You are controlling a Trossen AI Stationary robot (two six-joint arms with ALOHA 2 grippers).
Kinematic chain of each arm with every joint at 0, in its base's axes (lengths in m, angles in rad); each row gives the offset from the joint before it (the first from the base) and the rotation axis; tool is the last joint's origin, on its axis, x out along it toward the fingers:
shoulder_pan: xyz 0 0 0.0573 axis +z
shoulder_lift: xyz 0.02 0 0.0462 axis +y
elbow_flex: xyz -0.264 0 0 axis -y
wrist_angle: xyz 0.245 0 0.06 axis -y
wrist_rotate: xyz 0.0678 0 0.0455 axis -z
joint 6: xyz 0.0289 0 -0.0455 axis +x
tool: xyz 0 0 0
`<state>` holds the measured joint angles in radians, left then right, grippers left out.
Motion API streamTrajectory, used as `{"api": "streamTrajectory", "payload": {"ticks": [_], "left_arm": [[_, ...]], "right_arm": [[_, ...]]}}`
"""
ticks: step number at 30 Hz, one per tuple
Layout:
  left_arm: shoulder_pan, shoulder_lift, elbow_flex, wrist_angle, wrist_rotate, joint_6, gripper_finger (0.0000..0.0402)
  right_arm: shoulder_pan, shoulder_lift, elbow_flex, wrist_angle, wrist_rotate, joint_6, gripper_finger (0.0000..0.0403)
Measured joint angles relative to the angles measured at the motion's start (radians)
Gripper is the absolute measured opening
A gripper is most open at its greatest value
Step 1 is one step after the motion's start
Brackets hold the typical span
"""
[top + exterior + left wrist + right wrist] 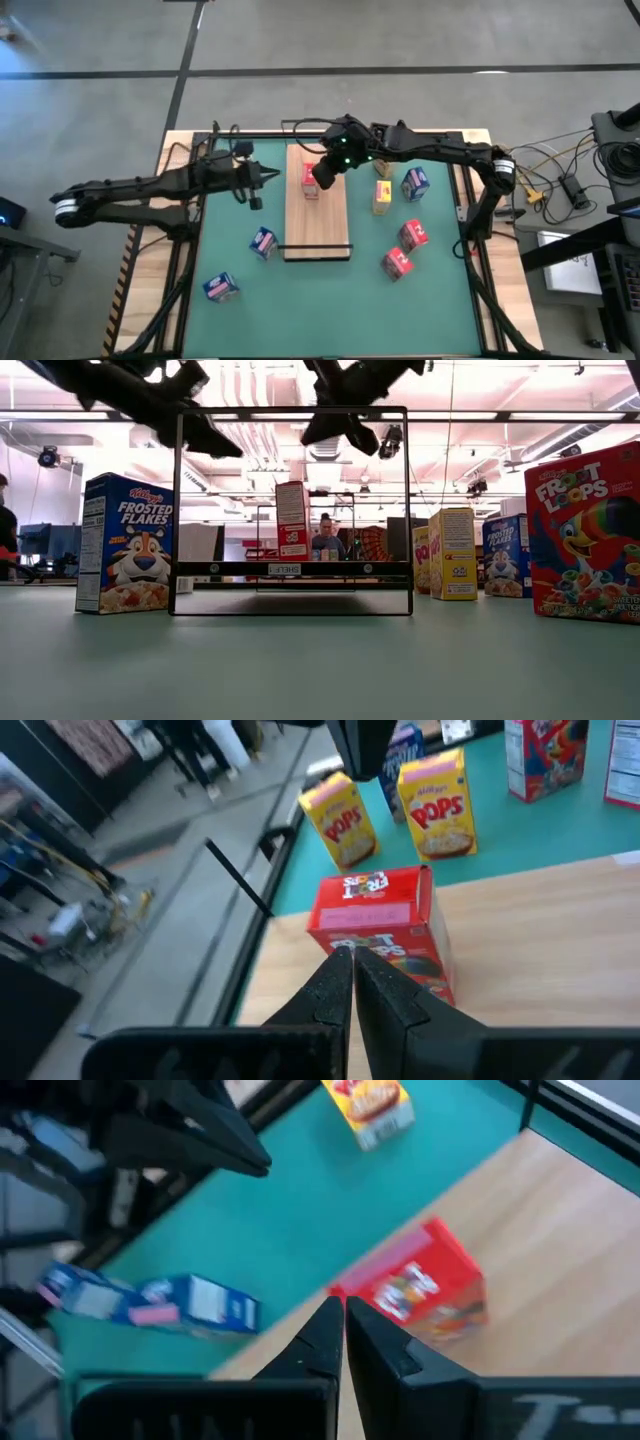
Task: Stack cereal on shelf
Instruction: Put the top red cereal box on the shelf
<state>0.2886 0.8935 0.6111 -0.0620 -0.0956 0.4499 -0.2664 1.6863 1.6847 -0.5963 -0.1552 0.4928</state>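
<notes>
You are looking past the right gripper (pixel 338 1342), its two dark fingers (pixel 318 1342) pressed together with nothing between them. Just beyond the fingertips a red cereal box (pixel 425 1288) stands tilted on the light-wood shelf (pixel 560 1230). Beside the board lies the green mat (pixel 300 1210), with two blue boxes (pixel 190 1302) close together on it and a yellow box (pixel 368 1102) farther off. The other arm's dark gripper (pixel 200 1135) hangs over the mat
</notes>
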Motion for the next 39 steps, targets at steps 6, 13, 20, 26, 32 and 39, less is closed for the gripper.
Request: {"api": "streamTrajectory", "payload": {"ticks": [6, 13, 20, 26, 32, 39], "left_arm": [[0.000, -0.144, -0.060, -0.010, 0.032, 0.063, 0.0000], [0.000, -0.273, -0.139, -0.010, 0.060, 0.174, 0.0000], [0.000, -0.352, -0.160, -0.010, 0.067, 0.196, 0.0000], [0.000, -0.361, -0.159, -0.010, 0.090, 0.177, 0.0000], [0.000, -0.341, -0.159, -0.005, 0.090, 0.163, 0.0000], [0.000, -0.311, -0.159, 0.012, 0.089, 0.162, 0.0000]], "right_arm": [[0.049, 0.033, 0.075, 0.002, 0.079, 0.067, 0.0009], [0.110, 0.051, 0.098, -0.002, 0.175, 0.134, 0.0009], [0.176, 0.053, 0.019, -0.036, 0.181, 0.018, 0.0009], [0.181, 0.053, -0.087, 0.027, 0.186, -0.015, 0.0009], [0.166, 0.053, -0.192, 0.139, 0.183, -0.045, 0.0009], [0.130, 0.053, -0.255, 0.246, 0.203, -0.089, 0.0009]]}}
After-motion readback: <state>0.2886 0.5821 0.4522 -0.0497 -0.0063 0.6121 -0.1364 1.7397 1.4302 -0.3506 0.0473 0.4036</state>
